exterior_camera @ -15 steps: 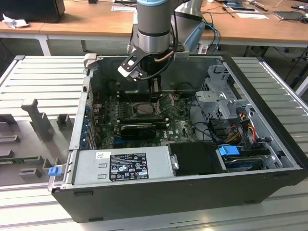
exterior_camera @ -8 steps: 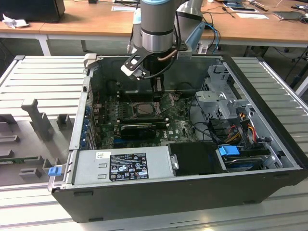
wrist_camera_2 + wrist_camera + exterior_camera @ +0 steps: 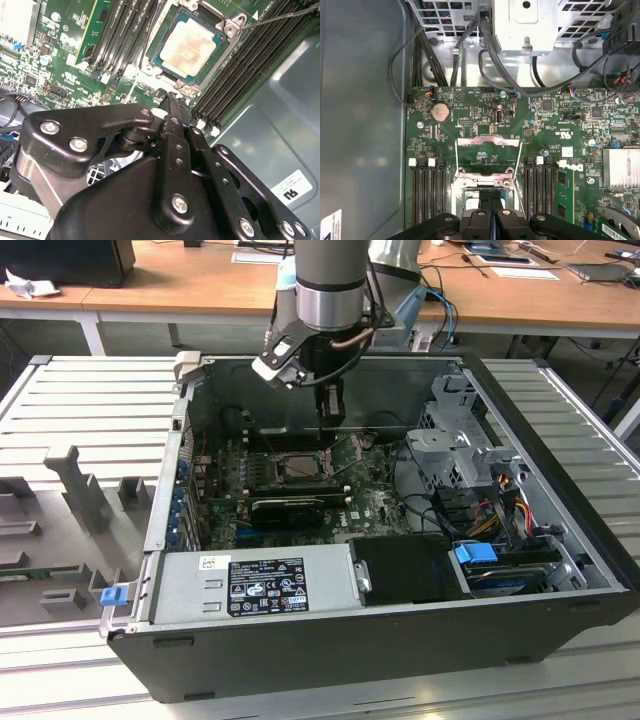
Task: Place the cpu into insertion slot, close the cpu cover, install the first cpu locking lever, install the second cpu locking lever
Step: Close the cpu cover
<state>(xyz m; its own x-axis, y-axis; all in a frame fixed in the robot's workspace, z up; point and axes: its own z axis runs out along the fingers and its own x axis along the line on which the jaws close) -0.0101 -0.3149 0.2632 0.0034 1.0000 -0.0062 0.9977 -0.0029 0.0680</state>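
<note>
The pale square cpu point(image 3: 190, 45) lies flat in the insertion slot point(image 3: 159, 46) on the green motherboard. My gripper point(image 3: 172, 97) hangs just above the board beside the slot's far right corner, fingers pressed together with nothing between them. In the exterior view the gripper point(image 3: 330, 415) points down over the slot point(image 3: 300, 467). The cpu cover point(image 3: 487, 141) looks swung back off the slot, with the board showing through its window. Thin wire locking levers point(image 3: 456, 160) run along both sides of it. The gripper point(image 3: 490, 200) sits over the slot's frame.
Black memory slots point(image 3: 430, 192) flank the socket on both sides. Cables point(image 3: 490, 60) and a metal drive cage point(image 3: 460, 440) crowd one end of the case. A power supply point(image 3: 255, 585) fills the near side. Case walls point(image 3: 180, 470) enclose the board.
</note>
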